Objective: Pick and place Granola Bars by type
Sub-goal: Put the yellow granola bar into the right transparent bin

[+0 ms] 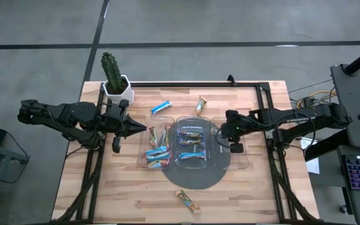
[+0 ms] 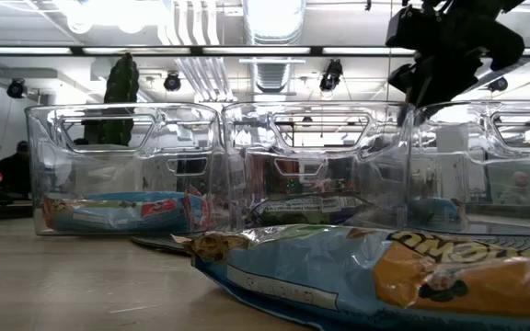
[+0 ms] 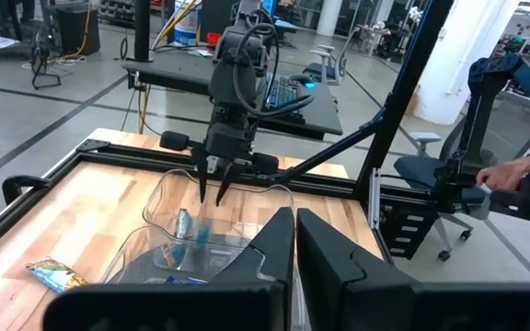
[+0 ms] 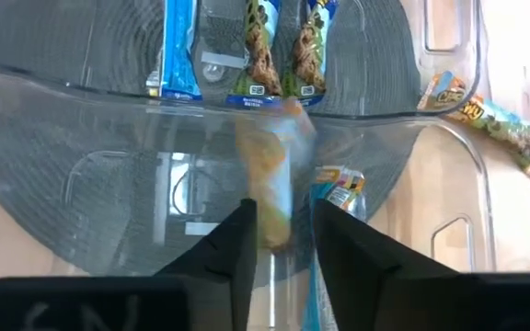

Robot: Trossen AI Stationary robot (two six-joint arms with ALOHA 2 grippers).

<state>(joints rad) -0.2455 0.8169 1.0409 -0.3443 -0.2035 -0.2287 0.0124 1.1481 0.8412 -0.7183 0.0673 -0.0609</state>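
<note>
Left gripper (image 1: 144,129) hovers beside the clear tray's (image 1: 241,164) left end, jaws together, holding nothing. Granola bars (image 1: 158,154) fill its left and middle compartments. Right gripper (image 4: 281,241), above the right compartment, jaws slightly apart around a blurred brownish-gold bar (image 4: 267,184).

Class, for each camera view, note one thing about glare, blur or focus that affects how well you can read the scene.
High view: even light, all sharp. Low view: ceiling lights reflect in the clear bins, and the near granola bar is soft. Left wrist view: the left gripper is dark, the room behind bright. Right wrist view: a bar between the right gripper fingers is motion-blurred.
</note>
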